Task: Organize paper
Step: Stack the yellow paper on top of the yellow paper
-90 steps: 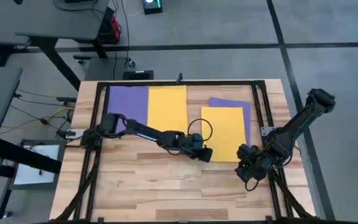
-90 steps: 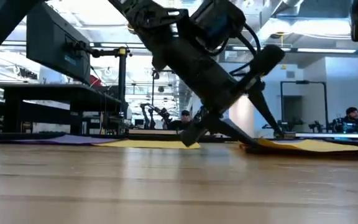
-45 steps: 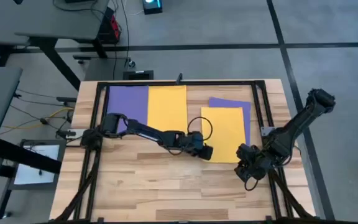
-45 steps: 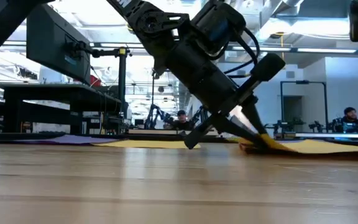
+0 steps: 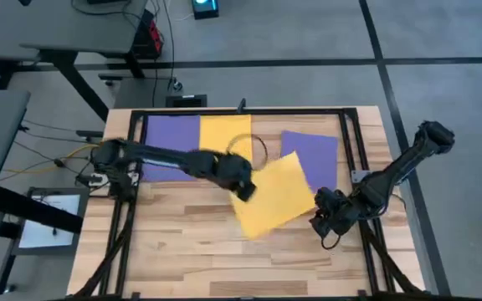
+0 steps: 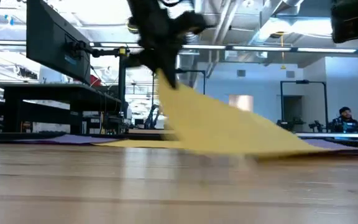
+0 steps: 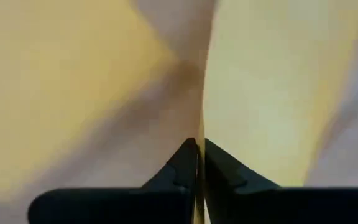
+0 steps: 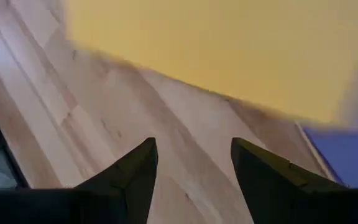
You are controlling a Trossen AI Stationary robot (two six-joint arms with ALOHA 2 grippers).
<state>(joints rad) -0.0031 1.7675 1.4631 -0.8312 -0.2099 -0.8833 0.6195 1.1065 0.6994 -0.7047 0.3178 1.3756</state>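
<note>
Yellow sheet [image 5: 274,194] pinched in left pincer [image 5: 243,191], blurred; right pincer [image 5: 323,224] parted, empty.

The wooden plank worktop [image 5: 191,251] stands on a grey floor [image 5: 442,33] crossed by dark seams, with a dark desk [image 5: 48,29] beyond its far left corner and cables [image 5: 48,155] trailing on the floor to the left. Seen level across the worktop, the room is a bright open hall with ceiling strip lights [image 6: 229,46], a black monitor [image 6: 55,37] on a dark bench [image 6: 48,90] at left, a dark doorway [image 6: 294,102] in the pale back wall, and a seated person [image 6: 345,118] far off at right.
</note>
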